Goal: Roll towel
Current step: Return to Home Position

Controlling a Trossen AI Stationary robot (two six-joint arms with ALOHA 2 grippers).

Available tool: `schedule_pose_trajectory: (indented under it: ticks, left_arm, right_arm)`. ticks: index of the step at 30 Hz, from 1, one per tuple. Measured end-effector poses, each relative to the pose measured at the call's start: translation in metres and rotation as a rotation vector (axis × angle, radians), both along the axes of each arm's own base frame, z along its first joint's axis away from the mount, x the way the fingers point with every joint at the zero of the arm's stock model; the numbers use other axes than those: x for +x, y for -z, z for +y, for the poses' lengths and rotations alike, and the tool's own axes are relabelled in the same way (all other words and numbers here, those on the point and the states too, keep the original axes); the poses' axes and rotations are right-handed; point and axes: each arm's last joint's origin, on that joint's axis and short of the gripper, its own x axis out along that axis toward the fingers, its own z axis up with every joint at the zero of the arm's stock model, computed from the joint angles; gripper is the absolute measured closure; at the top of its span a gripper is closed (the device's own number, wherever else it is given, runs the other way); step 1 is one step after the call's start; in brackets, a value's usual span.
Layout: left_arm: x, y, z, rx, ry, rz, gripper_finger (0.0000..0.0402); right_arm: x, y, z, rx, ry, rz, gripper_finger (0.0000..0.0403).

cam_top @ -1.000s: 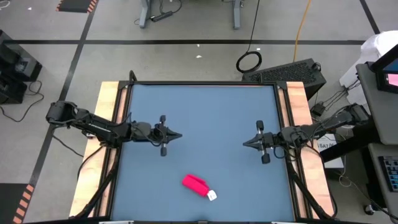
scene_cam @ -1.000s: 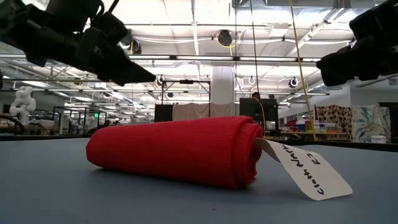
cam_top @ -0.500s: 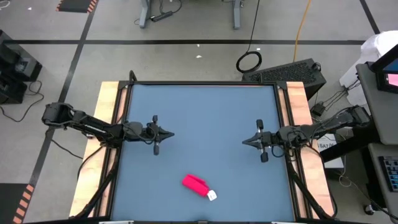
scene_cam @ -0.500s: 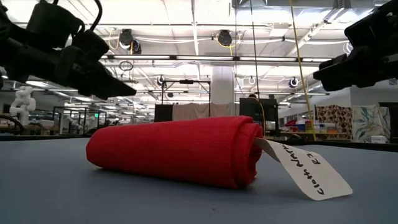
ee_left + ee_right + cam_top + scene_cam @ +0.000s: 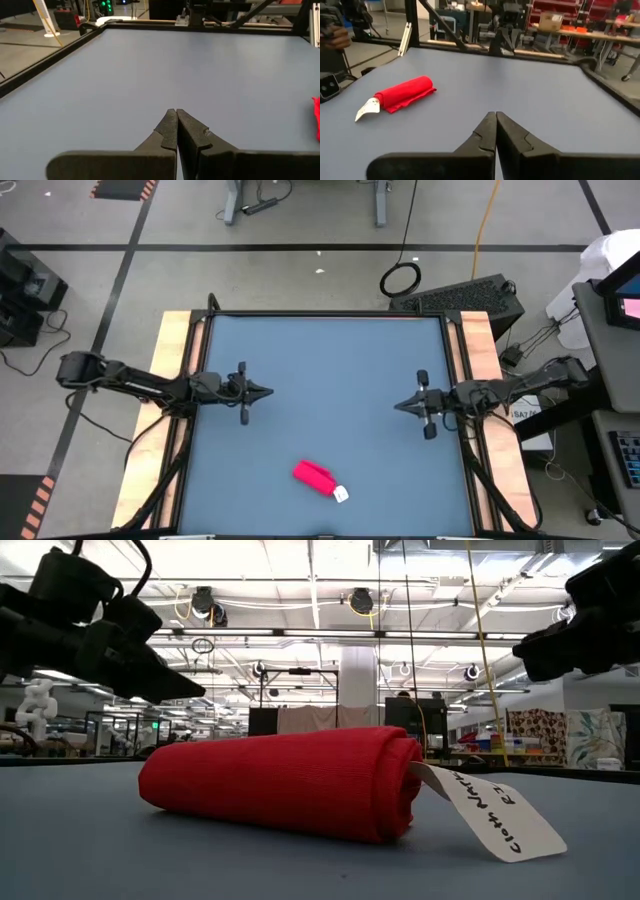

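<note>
Near table (image 5: 320, 360) front: towel (image 5: 314, 475) rolled, lying free.

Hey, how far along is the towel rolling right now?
Done: the towel lies fully rolled on the table, tag sticking out. In hand: nothing; the left gripper and right gripper are shut, empty, well clear of it. Left: likely just parking both arms.

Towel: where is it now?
High view: the rolled towel lies near the bottom edge of the table, below the gap between the left gripper and right gripper, white tag at its right end.
</note>
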Motion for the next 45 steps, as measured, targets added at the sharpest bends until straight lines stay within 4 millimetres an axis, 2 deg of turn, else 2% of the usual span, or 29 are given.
schedule_pose_trajectory:
  ticks: [12,25,33,45]
  left_arm:
    - [-0.006,-0.011,0.000,0.035,0.009,-0.055,0.0400]
    - [-0.016,-0.016,-0.001,0.029,0.008,-0.064,0.0400]
    - [-0.023,-0.018,-0.001,0.042,0.011,-0.061,0.0400]
    - [-0.036,-0.018,-0.001,0.029,-0.015,-0.048,0.0400]
  right_arm:
    - [-0.019,-0.016,-0.004,-0.080,-0.085,-0.196,0.0403]
    - [-0.017,-0.014,-0.015,-0.162,-0.076,-0.183,0.0403]
    - [-0.017,-0.013,-0.023,-0.099,0.019,-0.171,0.0403]
    - [-0.017,-0.014,-0.022,-0.063,-0.020,-0.179,0.0403]
